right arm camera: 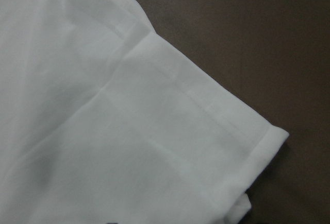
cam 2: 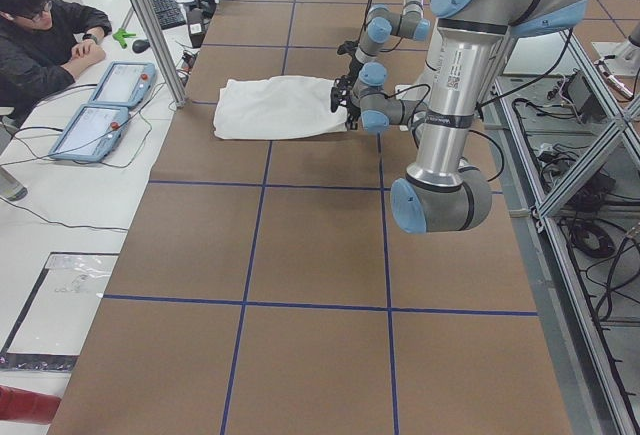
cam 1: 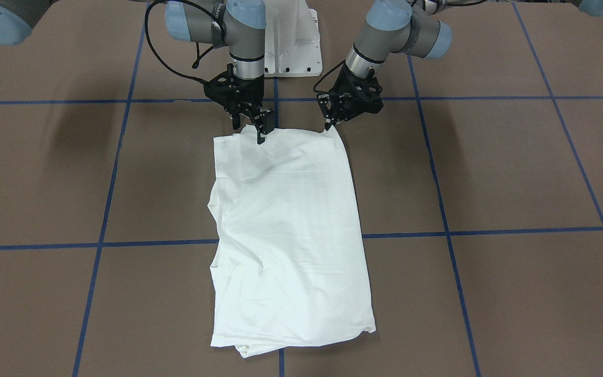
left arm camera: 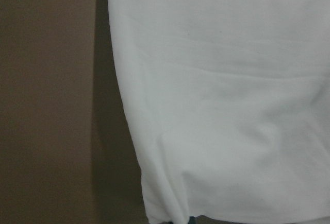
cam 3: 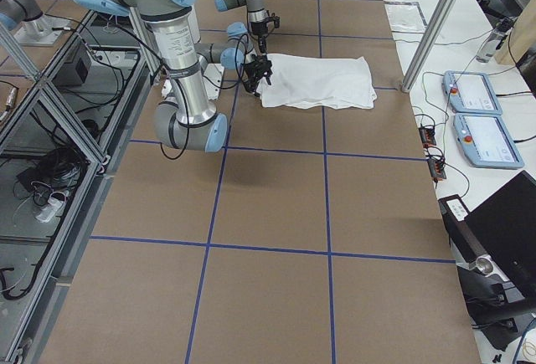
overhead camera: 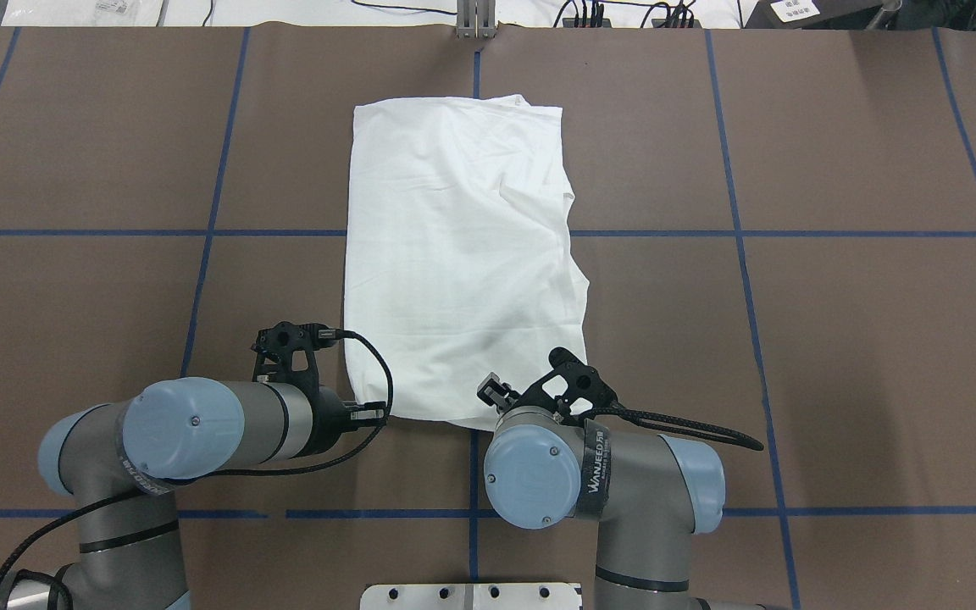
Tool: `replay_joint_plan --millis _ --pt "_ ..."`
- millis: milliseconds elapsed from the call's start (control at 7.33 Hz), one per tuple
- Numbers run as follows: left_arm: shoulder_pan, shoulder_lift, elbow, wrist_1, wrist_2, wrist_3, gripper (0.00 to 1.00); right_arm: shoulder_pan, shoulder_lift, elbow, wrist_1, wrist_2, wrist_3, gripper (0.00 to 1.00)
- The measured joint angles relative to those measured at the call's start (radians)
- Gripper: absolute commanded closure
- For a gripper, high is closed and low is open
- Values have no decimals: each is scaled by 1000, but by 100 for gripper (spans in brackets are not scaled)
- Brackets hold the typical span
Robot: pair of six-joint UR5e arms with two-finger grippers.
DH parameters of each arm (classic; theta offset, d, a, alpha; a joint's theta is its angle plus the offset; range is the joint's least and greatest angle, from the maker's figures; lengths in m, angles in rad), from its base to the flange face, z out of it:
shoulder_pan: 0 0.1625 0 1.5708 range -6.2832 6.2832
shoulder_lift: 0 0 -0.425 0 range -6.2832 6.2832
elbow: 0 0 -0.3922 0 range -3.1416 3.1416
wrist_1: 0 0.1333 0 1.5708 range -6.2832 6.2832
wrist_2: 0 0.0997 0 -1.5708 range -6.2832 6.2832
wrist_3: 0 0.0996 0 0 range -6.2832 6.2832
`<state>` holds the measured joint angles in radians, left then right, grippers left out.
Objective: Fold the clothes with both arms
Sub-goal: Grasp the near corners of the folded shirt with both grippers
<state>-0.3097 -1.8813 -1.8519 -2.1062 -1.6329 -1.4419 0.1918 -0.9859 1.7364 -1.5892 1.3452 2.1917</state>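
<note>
The white cotton T-shirt (cam 1: pixel 291 220) is lying folded into a long, roughly rectangular pad at the middle of the tabletop (cam 1: pixel 490 173), with its short end facing the robot. Its cloth is looking soft and matte, creasing in shallow diagonal wrinkles. One long side is running fairly straight, while the other is bulging and stepping where layers are overlapping. At the far end, the lower layers are peeking out unevenly.

The tabletop is showing a flat brown, paper-like covering crossed by thin blue tape lines (cam 1: pixel 490 230) forming large squares.

The left arm (cam 1: pixel 401 31), a grey tube with light-blue caps, is leaning down to the shirt's near corner. Its black skeletal left hand (cam 1: pixel 327 125) is tapering to a point there, with the fingers seeming to be drawn together on the corner and the cloth peaking up slightly to meet them.

The right arm (cam 1: pixel 238 26) is standing more upright over the same near edge. Its right hand (cam 1: pixel 249 131) is holding its fingers spread apart, with one straight black finger hanging over the fabric just inside the edge and the other by the edge itself.

The right wrist view is showing a stitched, doubled hem (right arm camera: pixel 206 105) ending in a blunt, rounded corner. The white metal pedestal base (cam 1: pixel 293 47) is sitting between the arms.
</note>
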Motion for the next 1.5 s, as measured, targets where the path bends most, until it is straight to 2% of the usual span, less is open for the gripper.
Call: replay_joint_plan --millis 136,273,409,1227,1364,1500 --pt "0 0 0 0 0 0 100 0 1 -3 0 0 -1 19" --pt "0 0 0 0 -1 0 100 0 3 -3 -5 0 -1 47" --pt "0 0 0 0 -1 0 100 0 7 -1 -12 0 0 98" --pt "-3 1 -19 1 -3 2 100 2 3 30 -27 0 -13 100" --pt "-5 3 -45 16 -6 6 100 7 -5 82 -61 2 -18 100" --pt "-5 3 -104 72 -11 9 100 6 -10 174 -134 3 -19 100"
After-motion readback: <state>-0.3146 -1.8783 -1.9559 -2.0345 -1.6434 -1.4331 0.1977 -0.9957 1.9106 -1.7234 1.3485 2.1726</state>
